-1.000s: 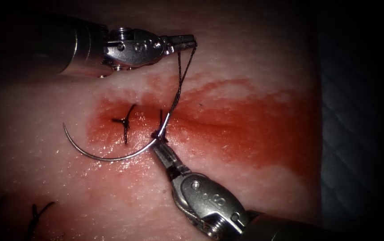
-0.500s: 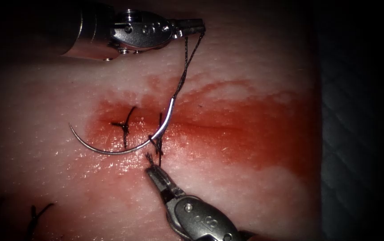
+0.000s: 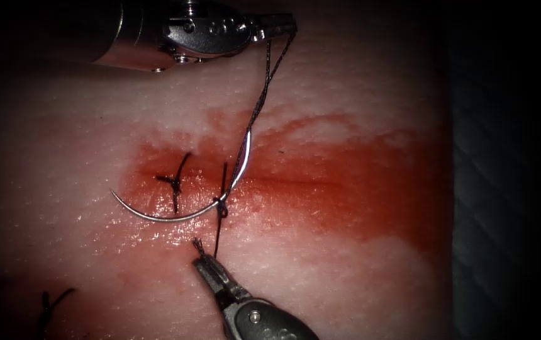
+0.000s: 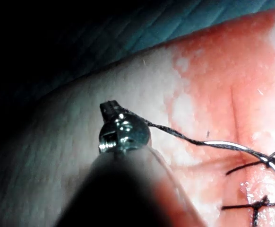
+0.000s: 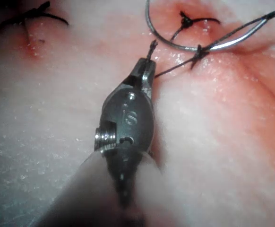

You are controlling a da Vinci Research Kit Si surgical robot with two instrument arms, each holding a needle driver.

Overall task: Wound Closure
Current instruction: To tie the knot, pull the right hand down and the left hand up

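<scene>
Left end effector (image 3: 286, 24): upper centre of the endoscope frame, shaft entering from the upper left and lying nearly level. Jaws closed on the thread (image 3: 259, 104), two strands hanging from the tip and twisting together on the way down. The left wrist view gives the same tool (image 4: 110, 108) with the thread (image 4: 175, 134) running off it toward the wound.

Right end effector (image 3: 200, 259): lower centre of the frame, shaft rising from the bottom edge, tip aimed up and left. Jaws closed on a short frayed thread end (image 3: 197, 242) that sticks out past the tip; a dark strand runs from there up to the knot (image 3: 221, 204). In the right wrist view the tool (image 5: 147, 66) holds the same frayed end.

Needle (image 3: 176, 214): held by neither tool, hanging from the thread. Its swaged end sits up near mid-frame, the curve sweeps down across the cut (image 3: 295, 181) past the knot, and the point ends at lower left, over the tissue (image 3: 346, 264). Whether it touches the surface cannot be told; it is not driven in.

Finished stitch (image 3: 175, 181): left of the knot, cut ends sticking out. Another stitch (image 3: 50, 305) at lower left. Red fluid (image 3: 358, 189) spreads right along the cut.
</scene>
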